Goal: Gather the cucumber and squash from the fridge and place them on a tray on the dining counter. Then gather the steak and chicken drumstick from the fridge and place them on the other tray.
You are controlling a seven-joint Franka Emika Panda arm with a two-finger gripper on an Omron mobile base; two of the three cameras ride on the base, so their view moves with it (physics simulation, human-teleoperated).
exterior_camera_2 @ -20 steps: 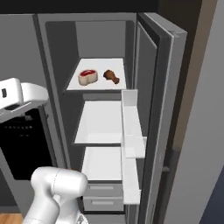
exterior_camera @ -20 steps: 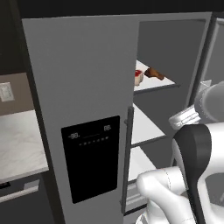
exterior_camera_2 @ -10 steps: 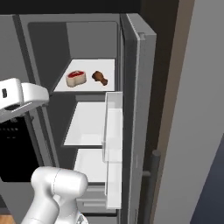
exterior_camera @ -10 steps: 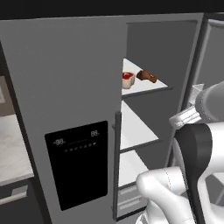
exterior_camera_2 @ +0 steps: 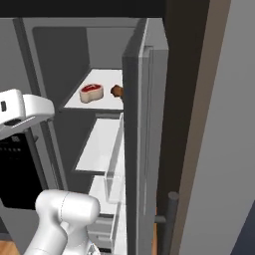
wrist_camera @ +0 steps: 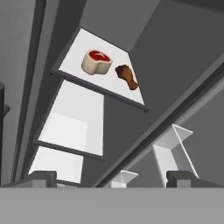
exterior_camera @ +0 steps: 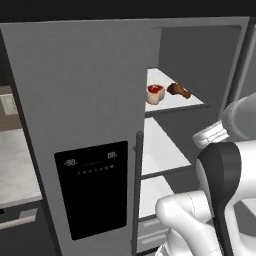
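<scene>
The fridge (exterior_camera: 90, 125) stands with its right door partly open, and the steak (wrist_camera: 97, 61) and chicken drumstick (wrist_camera: 127, 75) sit just beside each other on the top shelf (wrist_camera: 78, 65) — neither picked up yet. No cucumber or squash is left inside, so that half looks finished. The tool (wrist_camera: 109, 177) hangs released, in front of the fridge, higher than they are. The open door's bins (exterior_camera_2: 115, 164) crowd the reach.

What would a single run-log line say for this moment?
fridge: right door open | steak and chicken drumstick: side by side on top shelf, untouched | gripper: open, empty, in front of the fridge, higher than the shelf
</scene>
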